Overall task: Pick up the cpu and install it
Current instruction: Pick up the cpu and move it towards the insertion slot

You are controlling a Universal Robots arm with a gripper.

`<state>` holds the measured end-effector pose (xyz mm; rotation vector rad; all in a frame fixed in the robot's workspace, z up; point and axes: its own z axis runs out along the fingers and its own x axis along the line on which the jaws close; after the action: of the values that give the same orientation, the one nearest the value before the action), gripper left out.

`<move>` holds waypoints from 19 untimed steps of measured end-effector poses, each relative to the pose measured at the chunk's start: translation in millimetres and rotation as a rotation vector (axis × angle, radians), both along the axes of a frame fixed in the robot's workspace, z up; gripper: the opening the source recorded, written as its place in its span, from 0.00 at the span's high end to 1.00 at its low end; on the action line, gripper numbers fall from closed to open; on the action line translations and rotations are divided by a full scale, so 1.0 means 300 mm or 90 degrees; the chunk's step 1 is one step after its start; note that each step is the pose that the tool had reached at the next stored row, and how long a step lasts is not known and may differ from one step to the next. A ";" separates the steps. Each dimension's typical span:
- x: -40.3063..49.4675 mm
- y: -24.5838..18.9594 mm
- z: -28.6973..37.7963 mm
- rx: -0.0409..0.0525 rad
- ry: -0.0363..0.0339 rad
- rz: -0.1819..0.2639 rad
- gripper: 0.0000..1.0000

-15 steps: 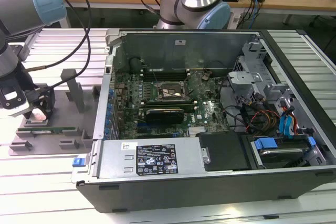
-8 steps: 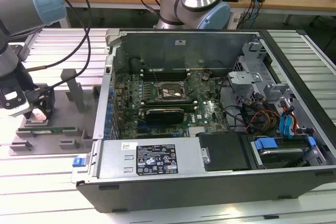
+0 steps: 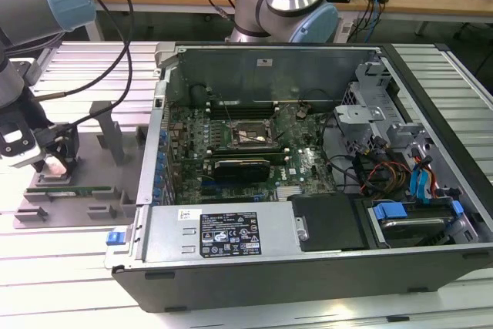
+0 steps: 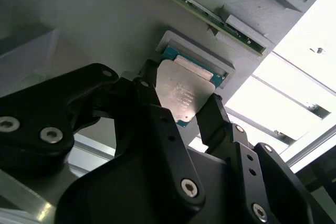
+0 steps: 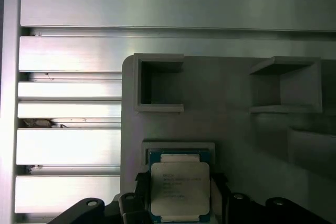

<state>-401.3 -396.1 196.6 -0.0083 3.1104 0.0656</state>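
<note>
Slatted aluminium table (image 3: 77, 59) carries, at the exterior view's left beside the open computer case (image 3: 308, 260), a grey fixture (image 5: 236, 129) whose shallow seat presents the cpu (image 5: 180, 184) flat, so the gripper (image 4: 181, 100) can pinch its opposite edges between its jaws.

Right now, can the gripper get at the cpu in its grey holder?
Very likely yes. In both wrist views the gripper is down at the cpu, its fingers seemingly pressed against two opposite edges. Nothing lies over the chip, and the grey holder has a low rim.
</note>
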 end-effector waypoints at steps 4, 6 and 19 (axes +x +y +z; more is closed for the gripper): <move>0.000 0.000 0.001 0.0000 0.0000 0.000 0.45; 0.000 0.000 0.005 -0.0002 0.0003 0.000 0.45; 0.000 0.000 0.071 0.0000 0.0000 0.000 0.45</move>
<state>-401.3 -396.1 218.0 -0.0082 3.1104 0.0656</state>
